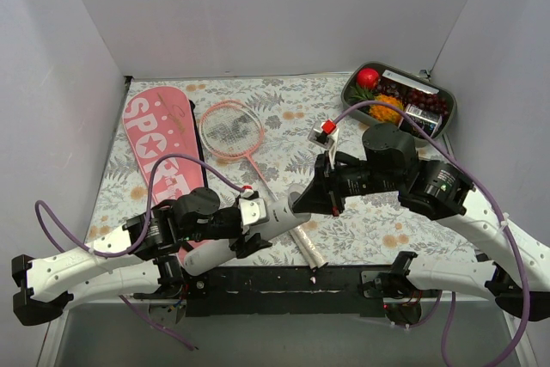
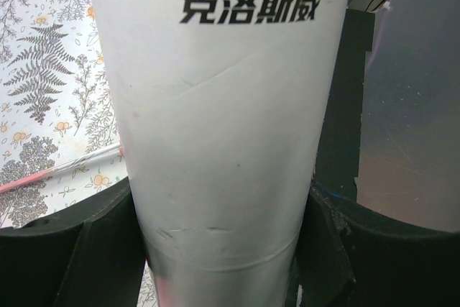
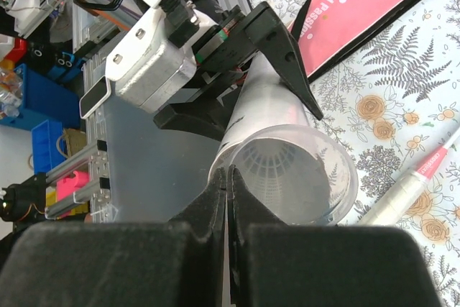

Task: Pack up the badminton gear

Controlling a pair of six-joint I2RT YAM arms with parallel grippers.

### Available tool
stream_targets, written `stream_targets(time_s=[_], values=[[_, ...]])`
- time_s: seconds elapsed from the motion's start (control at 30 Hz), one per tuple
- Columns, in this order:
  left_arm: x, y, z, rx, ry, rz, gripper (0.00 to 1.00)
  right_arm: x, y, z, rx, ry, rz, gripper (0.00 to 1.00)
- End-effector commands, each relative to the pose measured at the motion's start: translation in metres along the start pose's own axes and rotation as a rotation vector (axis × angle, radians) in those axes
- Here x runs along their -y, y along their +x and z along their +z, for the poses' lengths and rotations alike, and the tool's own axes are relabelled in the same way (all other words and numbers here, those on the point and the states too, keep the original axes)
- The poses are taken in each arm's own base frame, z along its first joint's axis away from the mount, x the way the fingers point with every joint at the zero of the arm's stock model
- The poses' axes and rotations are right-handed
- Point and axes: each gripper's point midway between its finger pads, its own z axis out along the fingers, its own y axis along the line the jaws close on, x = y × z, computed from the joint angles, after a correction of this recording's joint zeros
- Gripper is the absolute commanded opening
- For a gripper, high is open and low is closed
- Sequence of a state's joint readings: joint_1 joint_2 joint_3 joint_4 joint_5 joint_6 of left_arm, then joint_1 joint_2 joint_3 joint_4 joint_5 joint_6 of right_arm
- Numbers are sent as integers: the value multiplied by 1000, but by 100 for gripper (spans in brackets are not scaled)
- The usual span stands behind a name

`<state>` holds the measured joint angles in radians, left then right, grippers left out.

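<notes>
Two claws were logged. The left gripper (image 1: 256, 228) was clamped around the long white tube (image 1: 284, 211), its jaws kept fairly wide by the tube's girth. The tube was held clear of the table and tilted, with its mouth facing the right gripper (image 3: 228, 181). The right jaws were fully closed, tips at the rim of the mouth; contact with the rim could not be judged. Only the right wrist view showed the shuttlecock (image 3: 277, 167) sitting inside the tube. The left wrist view showed black lettering on the tube wall. Only the top view showed the whole racket (image 1: 230, 129), flat on the table just beside the pink bag (image 1: 157, 139) at left rear.
</notes>
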<state>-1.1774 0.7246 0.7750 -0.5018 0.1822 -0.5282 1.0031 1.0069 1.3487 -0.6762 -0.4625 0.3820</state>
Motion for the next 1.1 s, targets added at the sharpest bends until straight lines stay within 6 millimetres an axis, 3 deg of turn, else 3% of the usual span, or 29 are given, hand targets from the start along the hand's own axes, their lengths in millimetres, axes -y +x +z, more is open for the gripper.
stream_targets(time_s=[0.0, 0.5, 0.87, 1.07], values=[[-2, -12, -6, 35, -14, 15, 13, -15, -11, 1, 43, -35, -35, 1], [-2, -12, -7, 39, -19, 17, 13, -34, 7, 3, -8, -34, -46, 1], [-2, -11, -5, 38, -16, 15, 13, -34, 6, -10, -8, 6, -43, 1], [-3, -10, -4, 33, -18, 17, 13, -30, 15, -5, -35, 14, -34, 1]])
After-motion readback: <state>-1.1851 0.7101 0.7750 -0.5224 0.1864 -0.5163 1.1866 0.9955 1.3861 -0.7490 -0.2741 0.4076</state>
